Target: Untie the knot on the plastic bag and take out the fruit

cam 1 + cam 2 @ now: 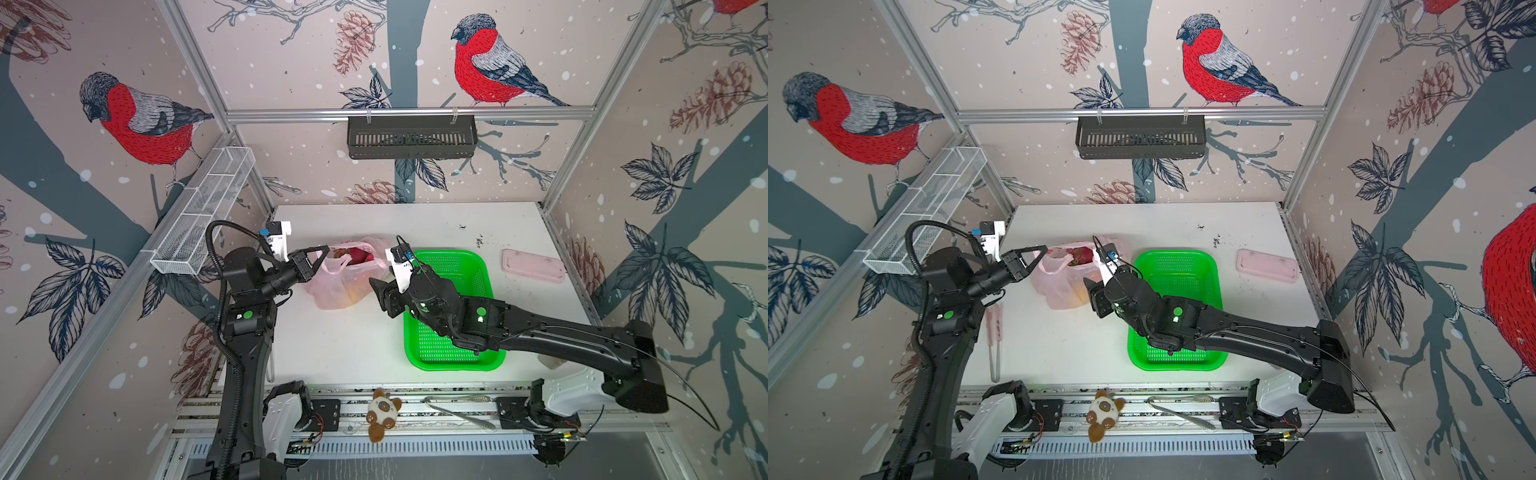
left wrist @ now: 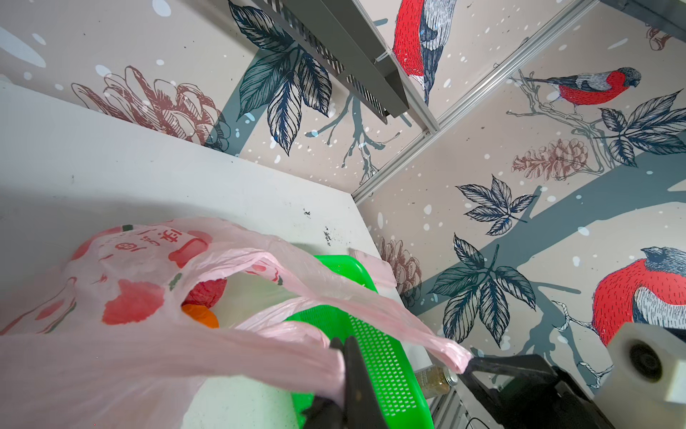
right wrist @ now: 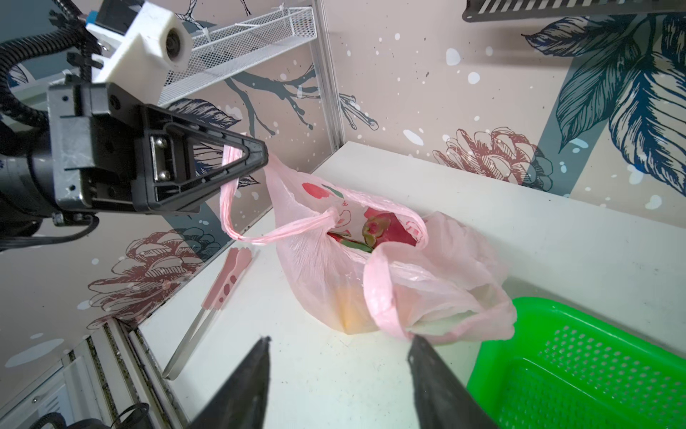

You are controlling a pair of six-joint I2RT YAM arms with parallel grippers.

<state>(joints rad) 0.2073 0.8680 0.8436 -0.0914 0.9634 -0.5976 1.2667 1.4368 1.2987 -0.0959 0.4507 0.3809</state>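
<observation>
Plastic bag (image 1: 345,282) sits just beside green basket (image 1: 440,345), on its L-arm side. Knot looks undone, mouth gaping. My L gripper (image 3: 260,156) is clamped on one handle. R gripper (image 3: 339,345), jaws apart, noses the other loop, nearer the basket. Next, I reckon: close R gripper on that loop. Red chars (image 2: 148,241) on bag illegible.

Red printed characters on the plastic bag (image 2: 122,267), seen upside down, too garbled to read

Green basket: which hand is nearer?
Right. The right hand hangs open just beside the green basket; the left hand, shut on the plastic bag handle, is beyond the bag.
</observation>
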